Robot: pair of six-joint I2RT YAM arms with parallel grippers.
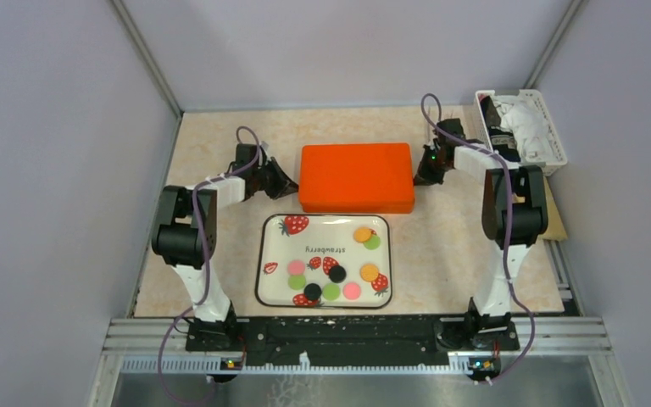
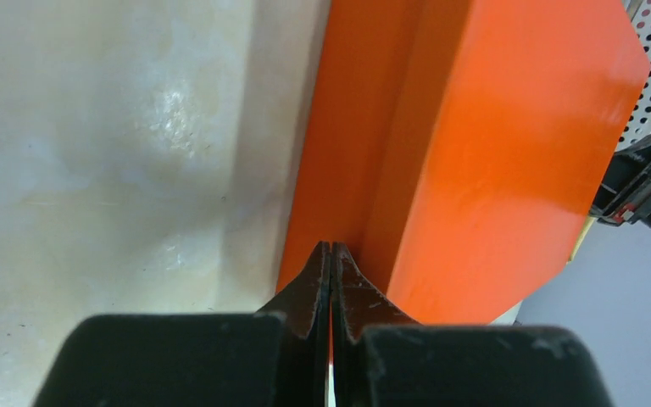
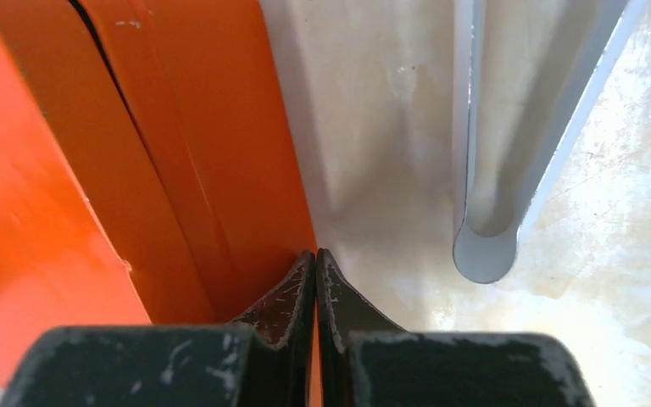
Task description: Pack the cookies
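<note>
Nearest my bases, the cookies (image 1: pixel 337 274) are lying scattered on a white strawberry-printed tray (image 1: pixel 326 231). They are small flat discs in orange, pink, green and black. Beyond the tray, my left claw (image 2: pixel 331 254) and right claw (image 3: pixel 315 263) are touching opposite ends of a lidded orange box (image 1: pixel 356 176). Both are pinched fully closed and gripping nothing. A white perforated basket (image 1: pixel 555 136) is sitting at the far right.

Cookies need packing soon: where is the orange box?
Top view: the orange box sits mid-table, directly behind the strawberry tray, between the left claw and right claw.
</note>
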